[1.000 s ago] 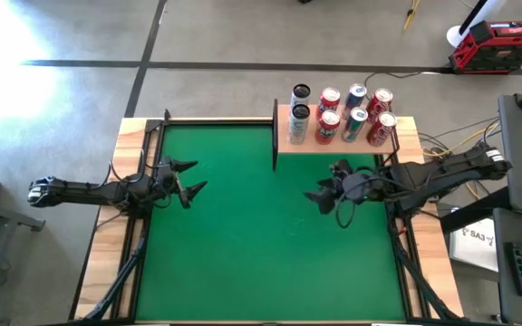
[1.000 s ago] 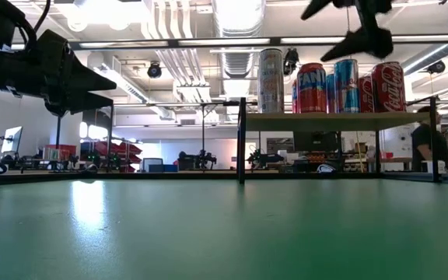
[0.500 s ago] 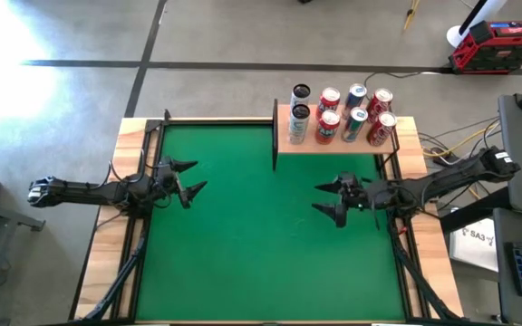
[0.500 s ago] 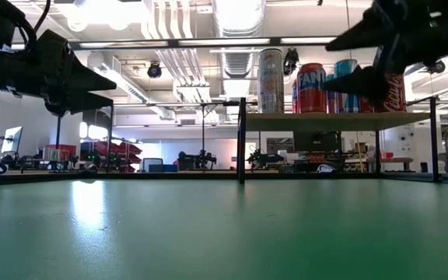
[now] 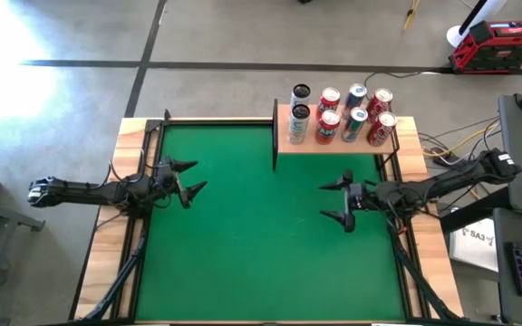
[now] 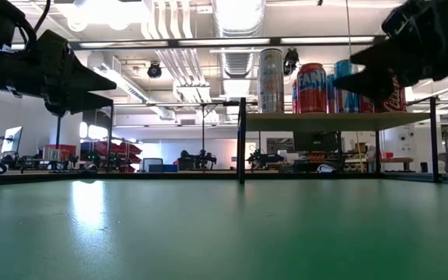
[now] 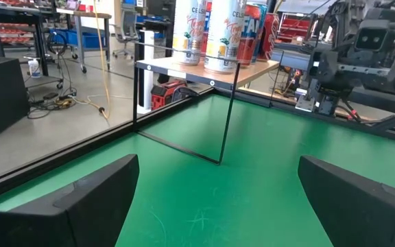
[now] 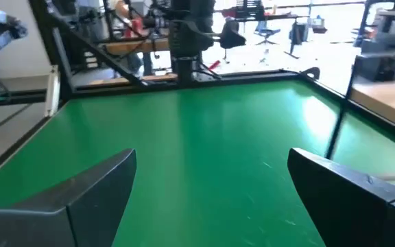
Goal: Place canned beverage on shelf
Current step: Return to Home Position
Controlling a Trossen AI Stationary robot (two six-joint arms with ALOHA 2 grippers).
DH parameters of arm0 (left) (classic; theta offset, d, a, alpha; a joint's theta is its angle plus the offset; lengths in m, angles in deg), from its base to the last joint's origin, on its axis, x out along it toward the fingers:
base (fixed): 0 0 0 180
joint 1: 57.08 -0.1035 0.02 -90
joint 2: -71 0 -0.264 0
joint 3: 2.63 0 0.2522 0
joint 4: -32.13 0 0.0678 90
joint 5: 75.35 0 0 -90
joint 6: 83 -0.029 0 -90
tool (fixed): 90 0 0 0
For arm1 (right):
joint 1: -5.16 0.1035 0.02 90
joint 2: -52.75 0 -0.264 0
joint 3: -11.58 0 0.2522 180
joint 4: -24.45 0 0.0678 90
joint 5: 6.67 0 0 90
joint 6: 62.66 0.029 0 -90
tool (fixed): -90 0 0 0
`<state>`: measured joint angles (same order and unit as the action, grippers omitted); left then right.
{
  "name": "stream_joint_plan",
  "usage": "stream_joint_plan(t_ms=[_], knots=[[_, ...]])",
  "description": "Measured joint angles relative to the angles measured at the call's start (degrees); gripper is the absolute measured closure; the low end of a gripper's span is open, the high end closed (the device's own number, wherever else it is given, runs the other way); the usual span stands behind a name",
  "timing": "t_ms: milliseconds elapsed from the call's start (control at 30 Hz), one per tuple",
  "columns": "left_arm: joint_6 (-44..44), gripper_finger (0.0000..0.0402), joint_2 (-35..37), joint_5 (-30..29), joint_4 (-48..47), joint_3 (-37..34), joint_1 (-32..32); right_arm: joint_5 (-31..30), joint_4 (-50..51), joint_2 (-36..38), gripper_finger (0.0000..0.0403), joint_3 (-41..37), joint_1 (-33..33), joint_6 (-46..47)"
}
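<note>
Eight cans (image 5: pixel 343 116) stand paired by brand in two rows on the shelf (image 5: pixel 333 146), which looks fully stocked. The right gripper (image 5: pixel 324 201) hangs just in front of the shelf, jaws apart and empty. The left gripper (image 5: pixel 199 175) waits well off to the shelf's left, jaws also apart.

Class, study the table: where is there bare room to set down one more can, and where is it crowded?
Free: the green mat between the left tool and right tool, both open, and all its half away from the shelf. Crowded: the shelf, packed with eight cans.
</note>
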<state>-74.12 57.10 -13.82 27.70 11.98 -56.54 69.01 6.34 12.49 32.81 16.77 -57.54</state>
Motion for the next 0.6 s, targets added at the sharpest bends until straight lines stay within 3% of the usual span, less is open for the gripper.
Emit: stream_joint_plan(t_ms=[133,333,433,600], knots=[[0.00,0.0017,-0.02,0.00,0.00,0.00,0.00,-3.11,1.80,4.86,0.0031,-3.53,-0.23,3.26],[0.00,0.0017,-0.02,0.00,0.00,0.00,0.00,-2.43,5.76,14.60,0.0031,-6.69,-3.95,5.81],[0.00,0.0017,-0.03,0.00,-0.01,0.00,0.00,3.11,10.02,19.94,0.0031,-6.69,-8.81,4.98],[0.00,0.0017,-0.06,0.00,0.00,0.00,0.00,17.46,20.96,31.34,0.0031,-6.69,-18.72,3.74]])
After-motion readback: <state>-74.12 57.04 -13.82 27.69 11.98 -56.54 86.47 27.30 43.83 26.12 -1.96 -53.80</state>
